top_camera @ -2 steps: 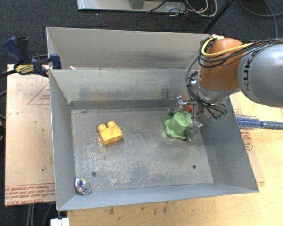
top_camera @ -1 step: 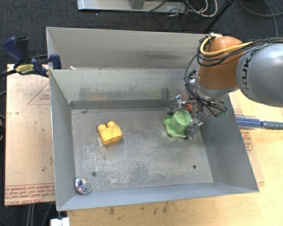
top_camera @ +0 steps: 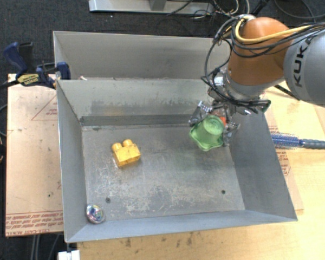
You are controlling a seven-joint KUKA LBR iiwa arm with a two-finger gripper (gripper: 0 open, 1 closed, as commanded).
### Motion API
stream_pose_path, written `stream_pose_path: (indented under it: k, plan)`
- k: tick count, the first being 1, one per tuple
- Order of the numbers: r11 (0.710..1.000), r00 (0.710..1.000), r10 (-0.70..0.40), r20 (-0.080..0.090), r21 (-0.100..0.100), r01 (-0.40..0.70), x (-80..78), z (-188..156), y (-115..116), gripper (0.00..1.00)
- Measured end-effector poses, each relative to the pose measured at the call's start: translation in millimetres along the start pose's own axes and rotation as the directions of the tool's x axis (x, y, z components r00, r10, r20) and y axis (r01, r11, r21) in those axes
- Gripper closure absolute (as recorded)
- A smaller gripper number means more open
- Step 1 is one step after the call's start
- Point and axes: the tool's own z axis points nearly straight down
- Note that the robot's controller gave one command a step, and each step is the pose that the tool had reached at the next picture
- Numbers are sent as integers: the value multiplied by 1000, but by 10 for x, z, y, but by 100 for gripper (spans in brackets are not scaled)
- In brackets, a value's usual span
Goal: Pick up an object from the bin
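Claw point(top_camera: 213, 124): and it's clamped round a green cup, one finger on each side!
Green cup point(top_camera: 206, 136): see-through, sitting in the claw at the right rear of the bin, close to the right wall.
Bin point(top_camera: 162, 196): grey metal, floor mostly bare.
Yellow block point(top_camera: 125, 153): lying left of centre on the floor, well apart from the claw.
Shiny ball point(top_camera: 95, 214): small, tucked into the near left corner.

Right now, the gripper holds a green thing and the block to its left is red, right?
Not quite: the camera view shows the block is yellow, not red. The gripper does hold the green thing, with the block to its left.
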Motion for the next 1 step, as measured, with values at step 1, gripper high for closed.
stream_pose_path:
  k: [1]
  plan:
    - [999, 999, 32, 2, 5, -32, -12, -1075, -114, 100]
